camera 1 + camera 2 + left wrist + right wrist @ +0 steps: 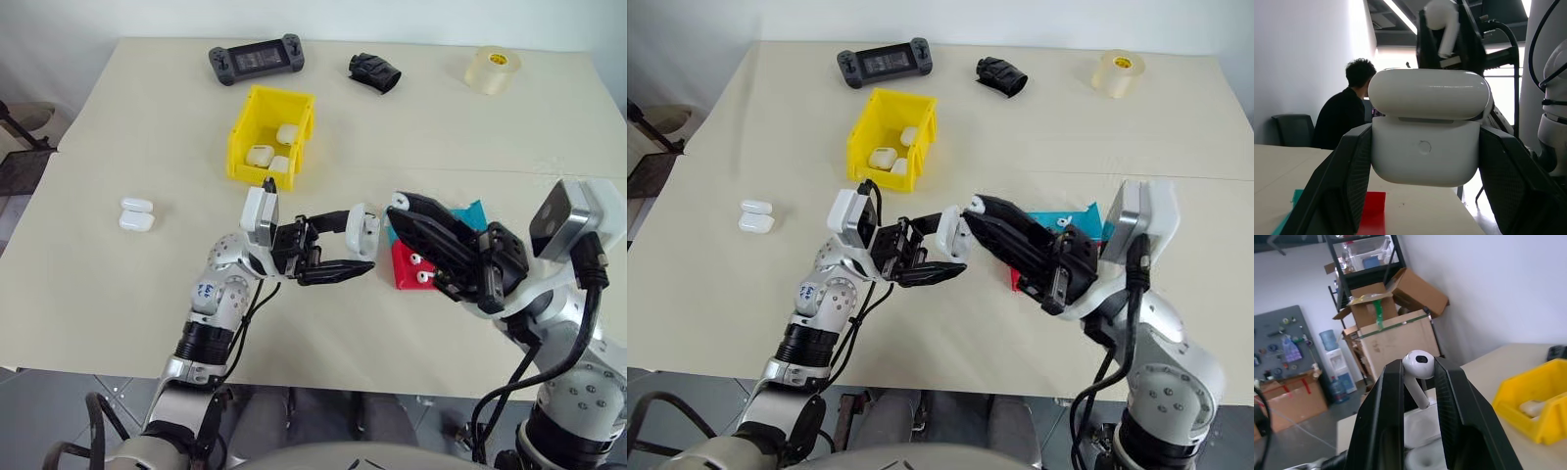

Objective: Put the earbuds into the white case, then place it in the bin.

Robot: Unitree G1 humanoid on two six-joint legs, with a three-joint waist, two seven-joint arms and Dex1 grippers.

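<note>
Workshop or lab storeroom: pegboard (1281, 340) with tools, metal shelving (1364, 264) beside it, cardboard boxes (1396, 328) below shelving, water jugs (1338, 367) near pegboard.

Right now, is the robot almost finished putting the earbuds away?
Not yet. Three white cases already lie in the yellow bin. The left fingers grip a white case, and the right fingers pinch one earbud just above it. That earbud must go in, more earbuds wait on the red tray, and this case must reach the bin.
</note>
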